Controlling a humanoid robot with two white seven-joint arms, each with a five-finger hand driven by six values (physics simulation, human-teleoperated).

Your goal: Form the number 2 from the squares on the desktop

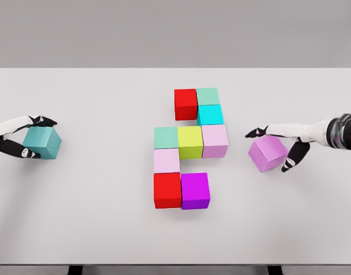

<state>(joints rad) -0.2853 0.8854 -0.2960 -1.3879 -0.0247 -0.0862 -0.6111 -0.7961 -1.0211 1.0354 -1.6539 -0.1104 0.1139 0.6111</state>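
Observation:
Several coloured cubes sit joined mid-table: a red cube [185,103] and a mint cube [208,95] on top, a cyan cube [210,114] below the mint one, then a row of green-teal [166,137], yellow-green [190,141] and pale pink [215,140] cubes. Under the row's left end are a light pink cube [166,160], a red cube [168,189] and a magenta cube [195,190]. My left hand [27,137] is shut on a teal cube [42,142] at the far left. My right hand [277,146] is shut on a tilted violet cube [267,153] right of the group.
The white table [106,217] spans the whole view, with its front edge near the bottom. Both arms enter at about mid-height from the sides.

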